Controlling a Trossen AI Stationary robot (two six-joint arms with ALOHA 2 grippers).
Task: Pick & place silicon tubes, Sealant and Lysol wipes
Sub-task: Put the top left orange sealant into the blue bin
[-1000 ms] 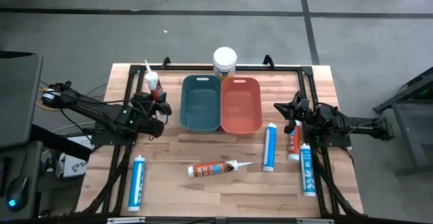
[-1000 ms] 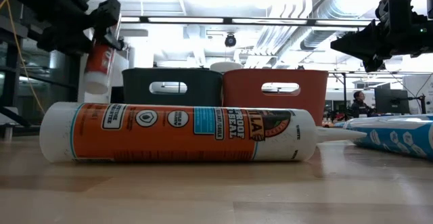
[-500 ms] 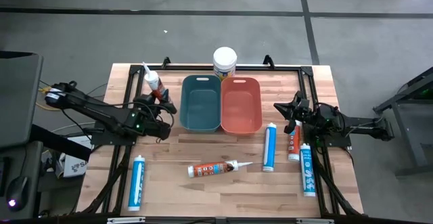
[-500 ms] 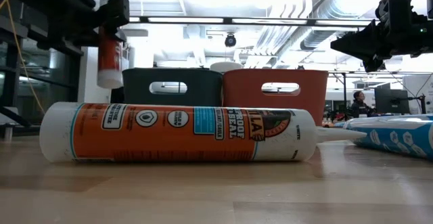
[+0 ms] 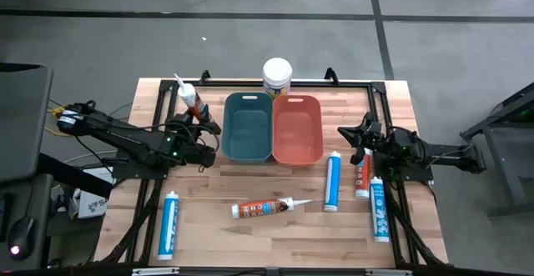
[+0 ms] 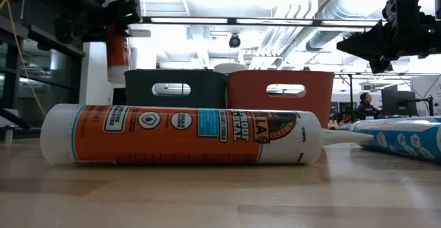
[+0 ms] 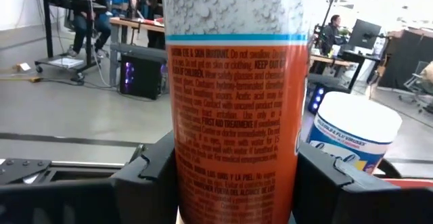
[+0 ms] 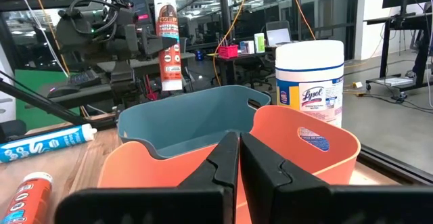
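Observation:
My left gripper is shut on an orange-and-white sealant tube, which stands upright in the air just left of the teal bin. It also shows in the low view. The Lysol wipes canister stands on its base behind the two bins, and shows in the right wrist view. My right gripper is shut and empty, level above the table right of the orange bin. Its closed fingers show in the right wrist view. My left gripper pinches the tube's orange body between its two fingers, one on each opposite side. The fingers come level from the table's left and lie across the tube. The tube is upright, nozzle up, lifted clear of the table.
Several tubes lie on the table: a blue one at the near left, an orange one near the front middle, and three at the right. Black frame rails run along the table's edges.
My left gripper has carried the tube toward the table's right edge, closer to the teal bin, and a little up. The tube has gone from tilted to upright and stays clear of the table.

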